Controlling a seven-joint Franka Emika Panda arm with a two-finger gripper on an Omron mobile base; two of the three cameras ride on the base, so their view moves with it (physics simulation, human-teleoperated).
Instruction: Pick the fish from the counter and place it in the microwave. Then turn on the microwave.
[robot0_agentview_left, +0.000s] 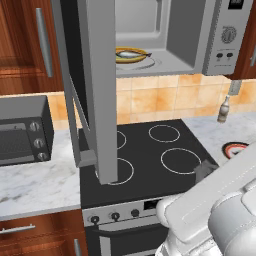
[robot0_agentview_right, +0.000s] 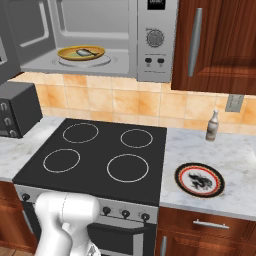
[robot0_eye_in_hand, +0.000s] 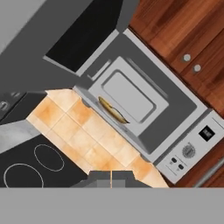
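Blocking stovetop (robot0_agentview_left: 150, 150): open microwave door (robot0_agentview_left: 97, 75)

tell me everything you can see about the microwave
The microwave is a large grey-silver box mounted above the black stovetop, beside reddish wooden cabinets. Its dark-windowed door hangs swung wide open. The pale grey cavity holds a yellow dish with the fish on it. The right-hand control strip carries a display, dial and buttons.

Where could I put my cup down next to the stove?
Right of the stovetop, the counter is bare between the red-rimmed plate and the little bottle. On the left, the toaster oven crowds the back, and the open microwave door hangs over that edge.
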